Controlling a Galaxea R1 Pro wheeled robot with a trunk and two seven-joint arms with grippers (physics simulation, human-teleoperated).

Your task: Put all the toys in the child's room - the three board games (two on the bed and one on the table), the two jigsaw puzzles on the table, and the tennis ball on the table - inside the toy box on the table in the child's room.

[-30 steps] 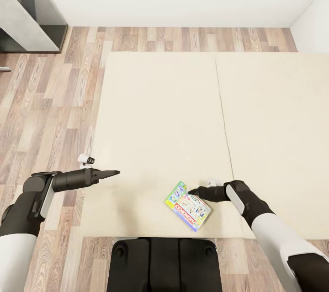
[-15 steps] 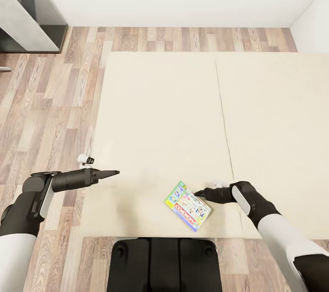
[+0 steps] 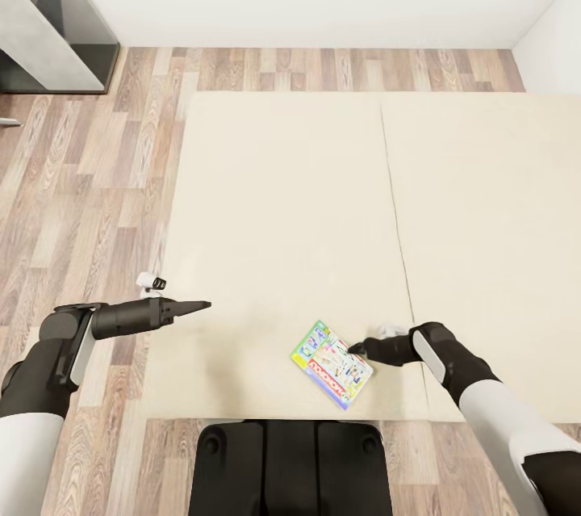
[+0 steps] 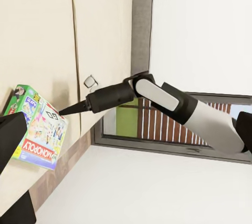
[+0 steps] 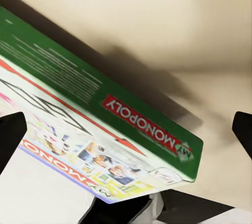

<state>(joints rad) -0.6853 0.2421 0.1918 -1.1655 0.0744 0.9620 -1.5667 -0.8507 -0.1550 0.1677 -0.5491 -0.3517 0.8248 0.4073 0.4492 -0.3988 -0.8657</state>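
Monopoly board game (image 3: 332, 363) lies on the bed (image 3: 282, 201), right gripper (image 3: 353, 349) spread wide at its 2 o'clock edge, seemingly touching.

**Readable print: one game box**

The board game (image 5: 100, 129) lying on the bed (image 3: 282, 201) carries the only legible lettering. In the right wrist view its green side edge bears a red label reading "MY MONOPOLY" in white, beside fine white print too small to read. In the left wrist view the box's face (image 4: 37, 129) shows a red band reading "MONOPOLY".
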